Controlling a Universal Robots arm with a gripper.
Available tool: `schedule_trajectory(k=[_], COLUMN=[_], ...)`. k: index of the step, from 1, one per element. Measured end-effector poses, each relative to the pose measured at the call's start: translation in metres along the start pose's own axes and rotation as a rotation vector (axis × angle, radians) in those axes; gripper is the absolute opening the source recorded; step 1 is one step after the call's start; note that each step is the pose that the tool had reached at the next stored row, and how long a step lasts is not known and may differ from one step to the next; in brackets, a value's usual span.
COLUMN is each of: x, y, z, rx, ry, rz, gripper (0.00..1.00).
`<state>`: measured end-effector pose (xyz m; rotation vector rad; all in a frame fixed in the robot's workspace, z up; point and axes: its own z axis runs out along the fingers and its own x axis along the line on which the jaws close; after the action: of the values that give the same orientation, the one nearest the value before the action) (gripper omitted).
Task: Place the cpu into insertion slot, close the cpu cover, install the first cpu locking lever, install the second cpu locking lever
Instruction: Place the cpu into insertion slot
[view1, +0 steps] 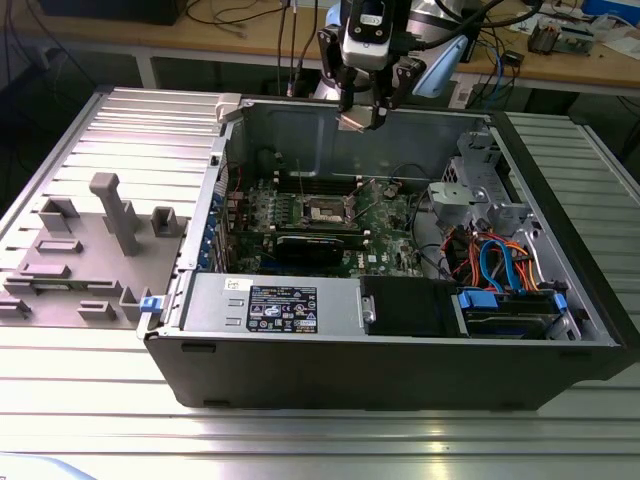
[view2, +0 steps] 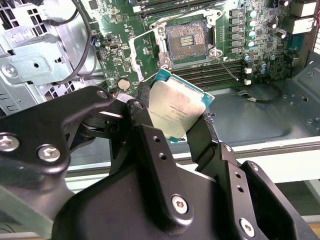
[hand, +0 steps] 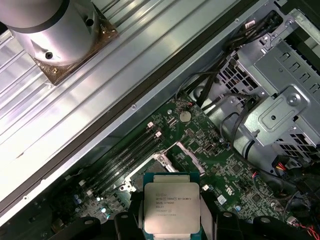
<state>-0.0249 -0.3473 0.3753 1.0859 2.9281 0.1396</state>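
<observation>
Gripper (view1: 362, 115) clenched on cpu (view2: 176, 111) by two edges, high over open case (view1: 400, 372), well apart from insertion slot (view2: 186, 42) (contacts bare). Worry: chip looks turned relative to slot; skewed seating could bend contacts, and thin edge hold might slip

Soft, even light falls from above in the exterior view, giving the ribbed metal table (view1: 320, 440) a pale sheen at six o'clock. Inside the computer case (view1: 400, 375) the motherboard (view1: 385, 225) lies in mild shadow, darkest toward nine o'clock. In both wrist views the cpu (hand: 171, 207) (view2: 175, 107) reflects a dull, washed glare.
</observation>
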Motion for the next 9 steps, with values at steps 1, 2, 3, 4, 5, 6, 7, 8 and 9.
schedule_trajectory(k=[1,2,3,4,5,6,7,8,9], x=[0.0000,0.0000,0.0000,0.0000,0.0000,0.0000,0.0000,0.0000,0.0000], y=[0.0000,0.0000,0.0000,0.0000,0.0000,0.0000,0.0000,0.0000,0.0000], z=[0.0000,0.0000,0.0000,0.0000,0.0000,0.0000,0.0000,0.0000,0.0000], rx=[0.0000,0.0000,-0.0002,-0.0002,-0.0003,-0.0006,-0.0006,-0.0008,-0.0007], ry=[-0.0002,-0.0004,-0.0012,-0.0018,-0.0022,-0.0031,-0.0035,-0.0039,-0.0043], rz=[0.002,0.005,0.014,0.020,0.025,0.035,0.040,0.044,0.048], gripper=[0.54,0.54,0.54,0.54,0.54,0.54,0.54,0.54,0.54])
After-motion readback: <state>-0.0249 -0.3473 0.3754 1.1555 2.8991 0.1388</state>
